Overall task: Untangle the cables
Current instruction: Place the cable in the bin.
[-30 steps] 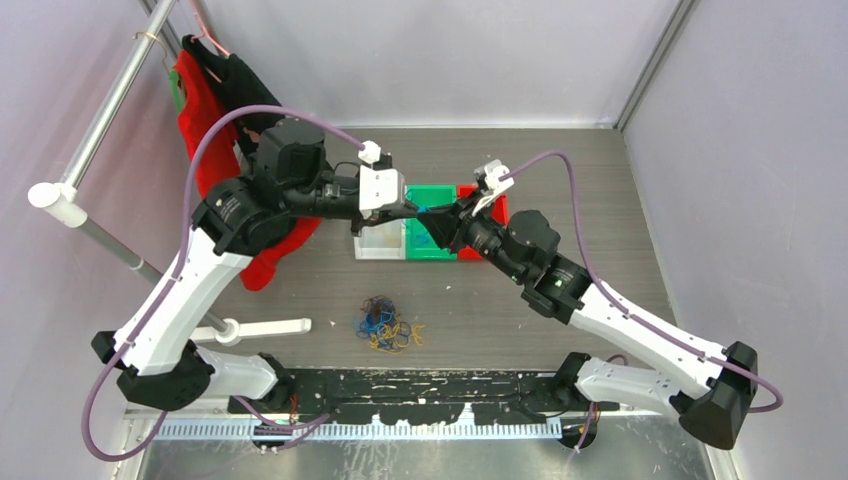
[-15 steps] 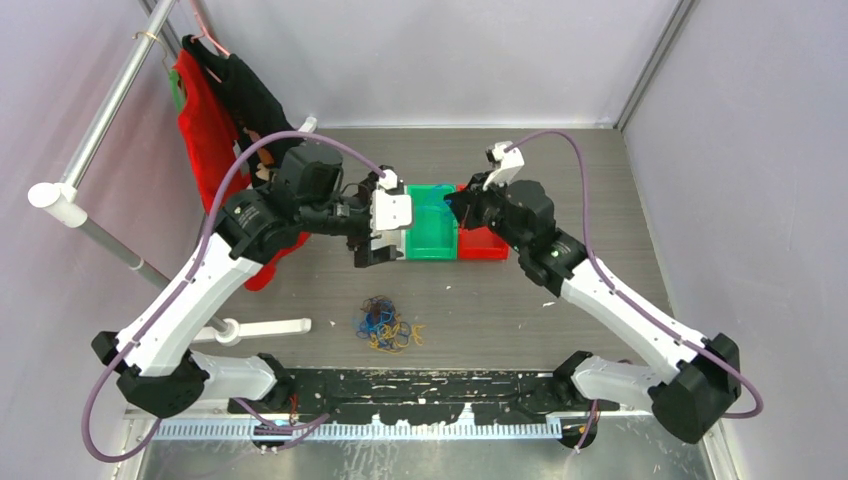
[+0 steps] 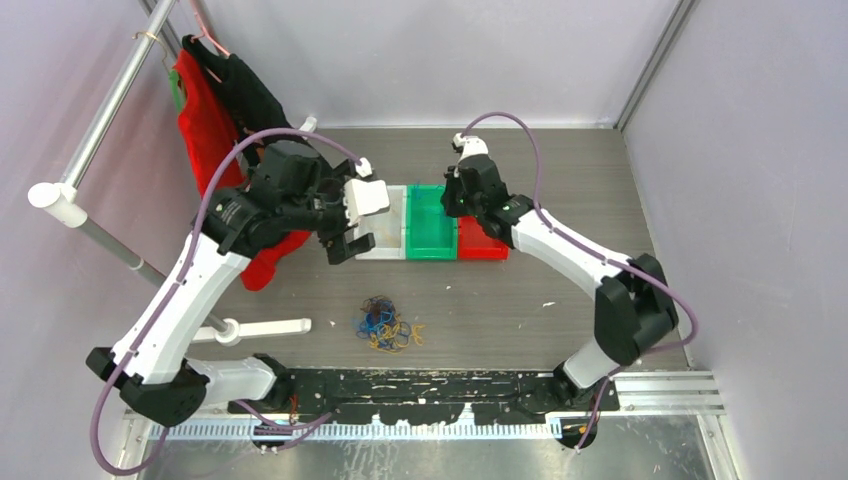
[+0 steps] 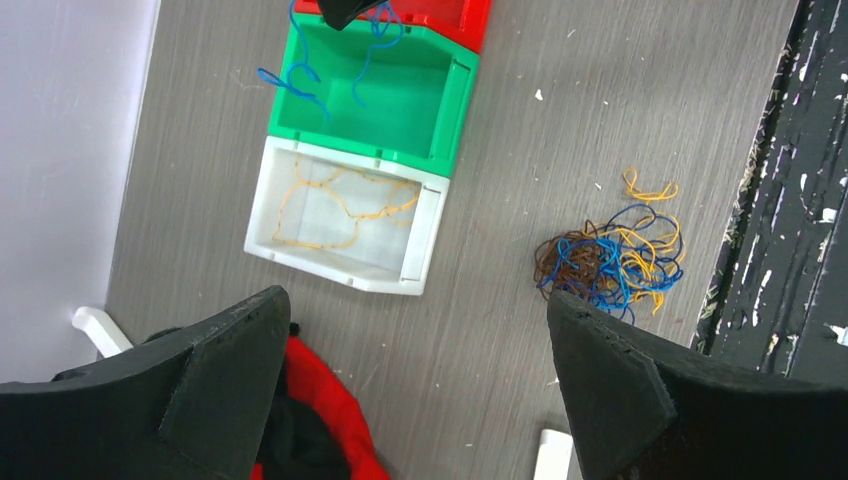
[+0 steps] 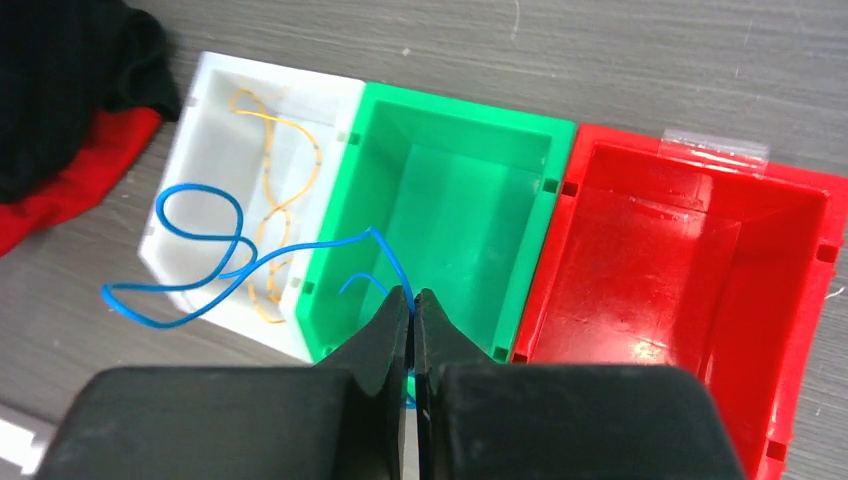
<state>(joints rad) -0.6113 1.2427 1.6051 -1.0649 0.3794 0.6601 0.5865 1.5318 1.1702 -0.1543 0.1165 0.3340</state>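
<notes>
The cables (image 3: 388,325) lie as a small tangle of blue, yellow-orange and brown strands on the table in front of the bins; the left wrist view also shows the tangle (image 4: 608,265). My right gripper (image 5: 412,295) is shut on a single blue cable (image 5: 376,233), which dangles in loops over the green bin (image 5: 450,190) and the white bin (image 5: 215,75). From above, the right gripper (image 3: 452,205) hangs over the green bin (image 3: 432,251). A yellow cable (image 4: 340,215) lies in the white bin (image 4: 345,275). My left gripper (image 4: 417,300) is open and holds nothing, left of the white bin (image 3: 380,253).
An empty red bin (image 5: 690,260) stands right of the green one. Red and black clothes (image 3: 205,120) hang on a metal rail (image 3: 110,100) at the left, with a white post (image 3: 265,327) on the table near them. The black base rail (image 3: 420,385) runs along the near edge.
The left gripper opened, let go of the blue cable and drew back to the left. The right gripper shut on that cable and swung toward the back over the green bin.
</notes>
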